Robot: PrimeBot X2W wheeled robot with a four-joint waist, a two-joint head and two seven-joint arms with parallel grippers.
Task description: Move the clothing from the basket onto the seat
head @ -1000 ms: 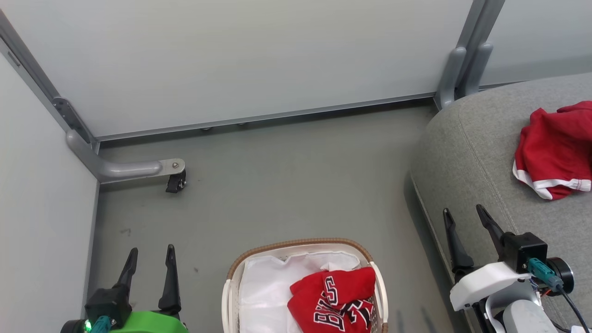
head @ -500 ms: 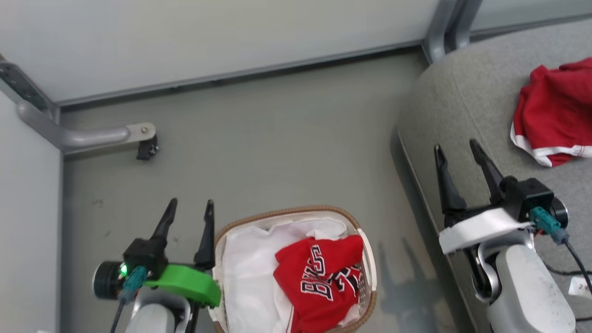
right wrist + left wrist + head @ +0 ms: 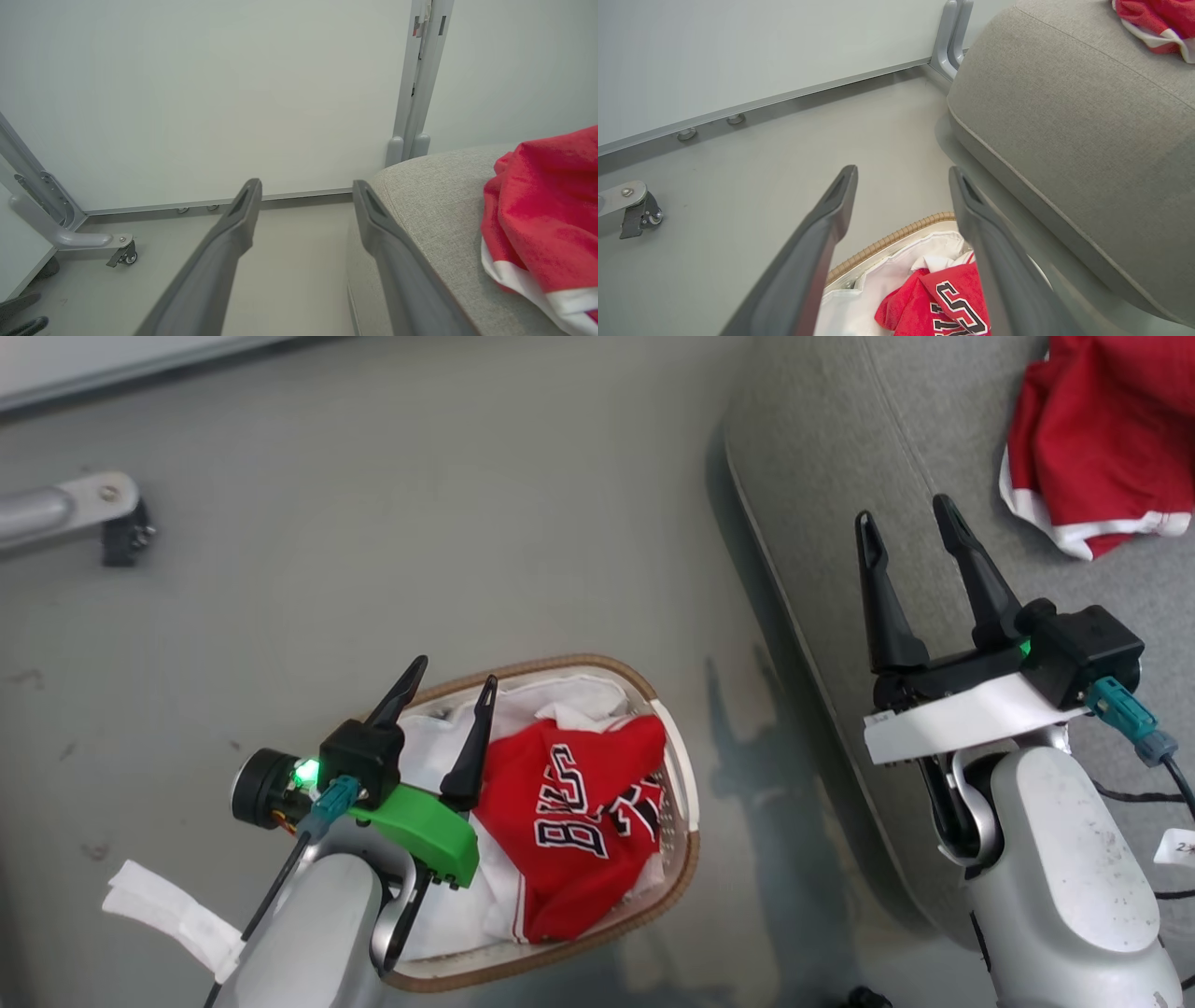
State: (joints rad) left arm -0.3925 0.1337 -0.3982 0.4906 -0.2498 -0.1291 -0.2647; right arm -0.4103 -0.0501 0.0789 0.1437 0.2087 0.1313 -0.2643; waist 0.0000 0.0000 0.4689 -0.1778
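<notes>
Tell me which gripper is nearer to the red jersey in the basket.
Left. The left gripper is over the basket, just beside the jersey; the right gripper is apart, over the seat.

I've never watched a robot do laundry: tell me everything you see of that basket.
The basket is oval, white perforated plastic with a brown woven rim and a loose white cloth lining. It stands upright on the grey floor, left of the seat and apart from it. A crumpled red lettered jersey lies inside. The open left pincer hangs over its left edge.
</notes>
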